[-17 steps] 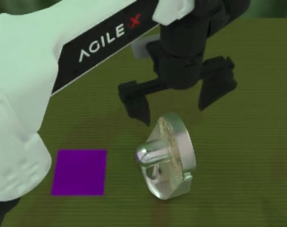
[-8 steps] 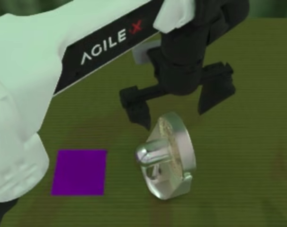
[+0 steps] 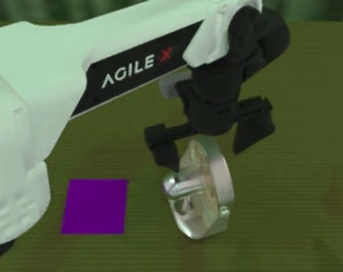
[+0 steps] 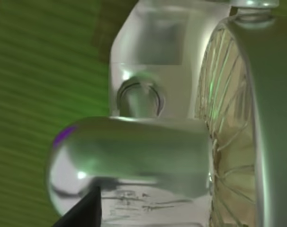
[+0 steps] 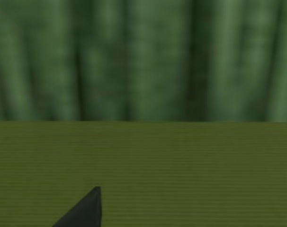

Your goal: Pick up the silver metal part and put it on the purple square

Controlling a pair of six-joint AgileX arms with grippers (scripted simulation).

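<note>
Fingers of the left gripper (image 3: 205, 148) stand wide, straddling the top rim of the silver metal part (image 3: 201, 190), which sits on edge directly beneath. Its stub points toward the purple square (image 3: 94, 206) at the table's left, well apart.

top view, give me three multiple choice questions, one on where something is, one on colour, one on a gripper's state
1. Where does the purple square lie relative to the silver metal part?
A. to its left
B. to its right
C. beneath it

2. What colour is the table?
A. white
B. olive green
C. red

3. How is the left gripper?
A. shut on the part
B. open, fingers on either side of the part's upper rim
C. out of view

Answers: 1 A, bare table separates the square from the part. 2 B, the surface is olive green throughout. 3 B, the black fingers are spread wide, gripping nothing.
</note>
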